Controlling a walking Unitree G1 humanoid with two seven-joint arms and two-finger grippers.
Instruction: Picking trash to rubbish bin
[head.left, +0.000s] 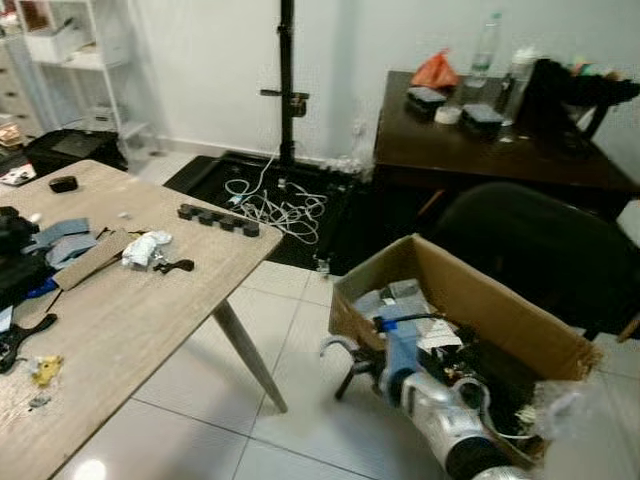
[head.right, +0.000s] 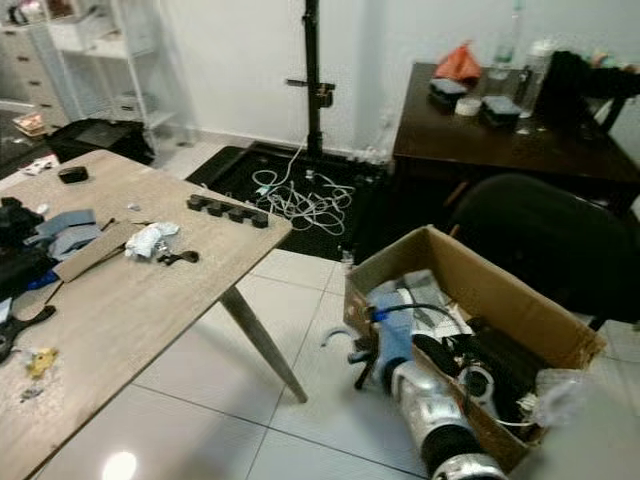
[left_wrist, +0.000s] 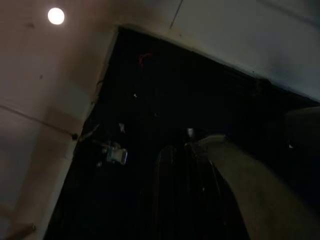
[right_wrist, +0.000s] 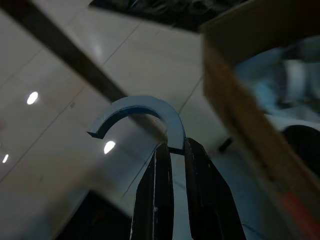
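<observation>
My right gripper (right_wrist: 173, 145) is shut on one end of a grey-blue curved plastic piece (right_wrist: 136, 111). It hangs low over the tiled floor, just outside the near left wall of the open cardboard box (head.left: 487, 304). In the eye views the curved piece (head.left: 336, 346) sticks out to the left of the gripper (head.left: 353, 364). The box holds cables and other junk. On the wooden table (head.left: 140, 320) lie a crumpled white wrapper (head.left: 146, 247), a cardboard strip (head.left: 91, 260), grey scraps (head.left: 58, 239) and a small yellow bit (head.left: 45, 370). My left arm is moving in the dark.
A black power strip (head.left: 218, 220) lies near the table's far edge. Behind the box stands a black chair (head.left: 540, 250) and a dark desk (head.left: 490, 150) with bottles and bags. White cables (head.left: 285, 205) sprawl on a black mat by a stand pole (head.left: 288, 80).
</observation>
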